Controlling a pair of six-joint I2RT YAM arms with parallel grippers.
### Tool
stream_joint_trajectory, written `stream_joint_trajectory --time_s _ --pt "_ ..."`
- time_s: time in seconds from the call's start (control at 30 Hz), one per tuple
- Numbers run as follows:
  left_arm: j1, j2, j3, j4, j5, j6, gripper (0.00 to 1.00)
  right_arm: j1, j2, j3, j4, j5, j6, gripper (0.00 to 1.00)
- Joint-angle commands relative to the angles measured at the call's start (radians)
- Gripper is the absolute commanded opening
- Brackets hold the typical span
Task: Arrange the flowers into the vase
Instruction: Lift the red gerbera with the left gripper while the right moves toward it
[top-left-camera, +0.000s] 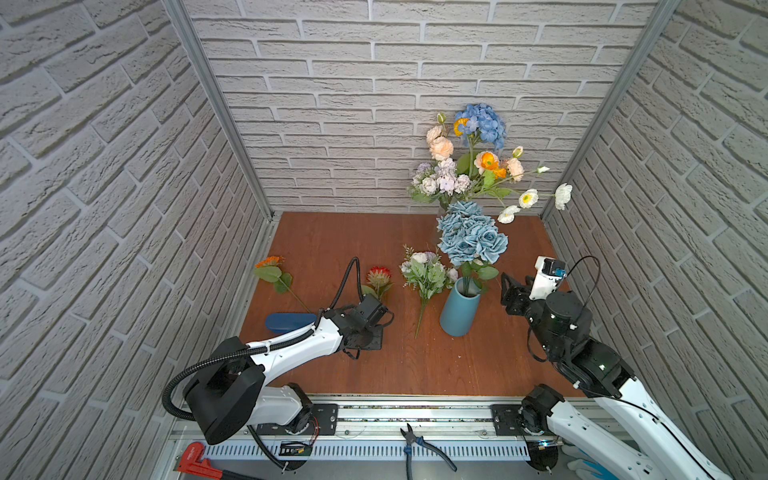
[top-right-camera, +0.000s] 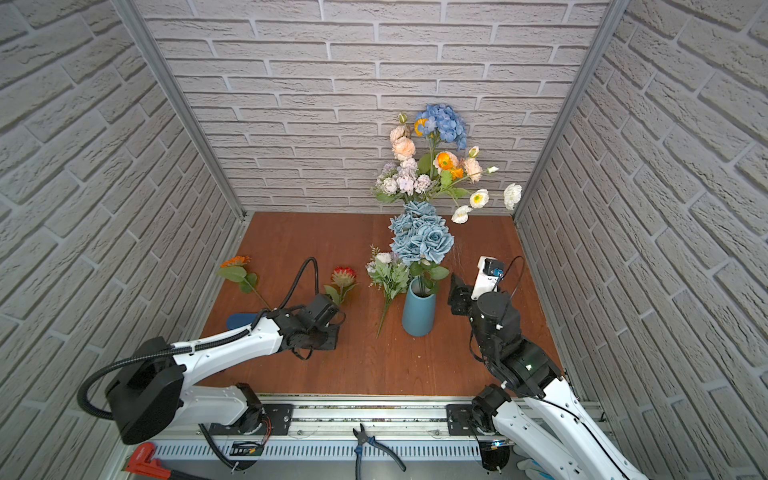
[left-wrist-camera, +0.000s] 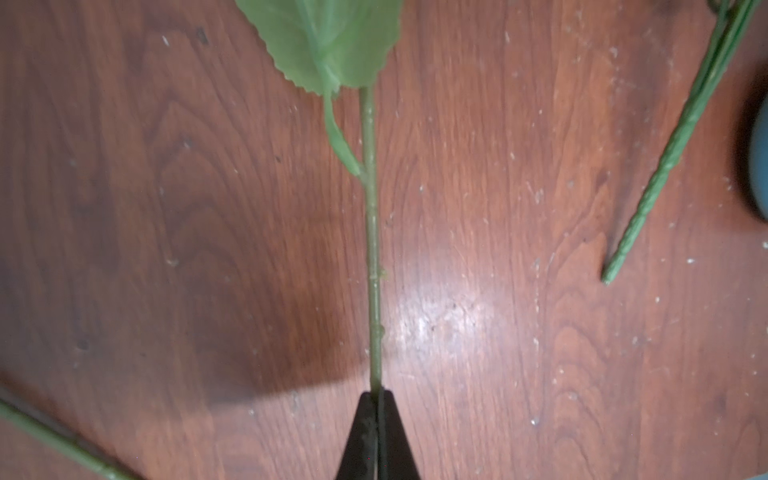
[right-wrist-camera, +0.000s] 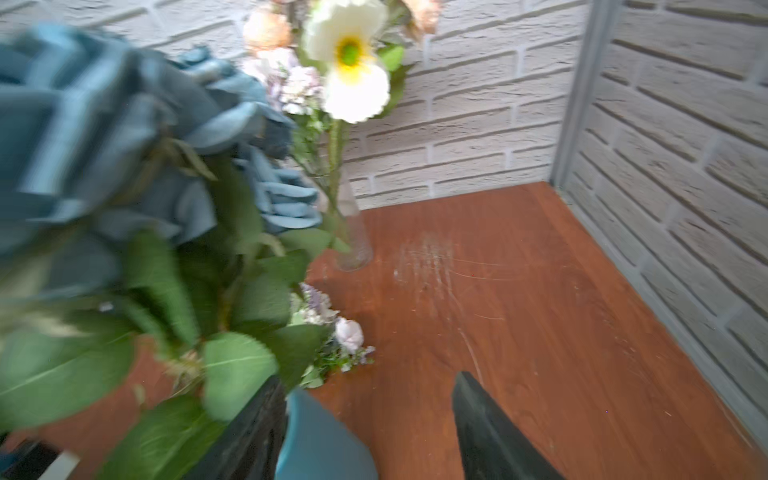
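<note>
A green stem (left-wrist-camera: 372, 249) is being pinched between the pressed-together fingers (left-wrist-camera: 363, 436) of the left gripper (left-wrist-camera: 377, 394), as the left wrist view is showing. A toothed leaf (left-wrist-camera: 328, 37) is being carried farther up that stem. In both top views the stem's head, a red flower (top-left-camera: 379, 276), is being seen just beyond the left wrist, low over the wooden table (top-left-camera: 324, 241).

The right gripper (right-wrist-camera: 368, 380) is being held with its jaws spread, and nothing is being gripped between them. In the right wrist view the rim of the blue vase (right-wrist-camera: 320, 440) is being framed between the two fingers, close against one of them. In the top views the gripper is being kept just beside the vase, on its right.

A cluster of blue roses (top-left-camera: 471, 239) is being held upright in the blue vase, near the middle of the table. A lilac-white bunch (top-left-camera: 424, 274) is being left lying on the table just to the left of the vase, its stem pointing toward the front edge. An orange flower (top-left-camera: 270, 262) is being left lying well apart, near the left wall.

At the back wall a mixed bouquet (top-left-camera: 469, 158) of blue, peach, lilac and white blooms is being displayed in a glass vase (right-wrist-camera: 353, 237). A dark blue object (top-left-camera: 289, 322) is being partly hidden behind the left arm.
</note>
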Motion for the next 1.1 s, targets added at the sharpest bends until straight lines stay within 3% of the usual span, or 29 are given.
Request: stream_joint_trajectory --time_s 0.0,0.2,0.33,0.5,0.7,0.9,1.07 --pt "0.027 0.011 0.023 0.061 -0.013 0.036 0.00 -0.003 -0.017 0.049 -0.038 -0.313 -0.060 0.63" --pt "0.073 0.009 0.044 0.132 -0.003 0.049 0.00 0.000 0.031 0.089 -0.014 -0.656 0.021 0.59" --pt "0.081 0.001 0.034 0.163 0.013 0.040 0.00 0.044 0.104 0.046 0.112 -0.781 0.144 0.46" --pt "0.092 -0.026 -0.016 0.192 0.021 0.009 0.00 0.214 0.202 0.003 0.226 -0.677 0.168 0.43" --pt "0.108 -0.054 -0.077 0.247 0.030 -0.036 0.00 0.366 0.445 0.033 0.321 -0.588 0.193 0.41" --pt "0.111 -0.079 -0.120 0.274 0.033 -0.055 0.00 0.381 0.698 0.055 0.407 -0.468 0.367 0.37" --pt "0.117 -0.108 -0.157 0.285 0.032 -0.075 0.00 0.381 0.899 0.143 0.459 -0.468 0.433 0.35"
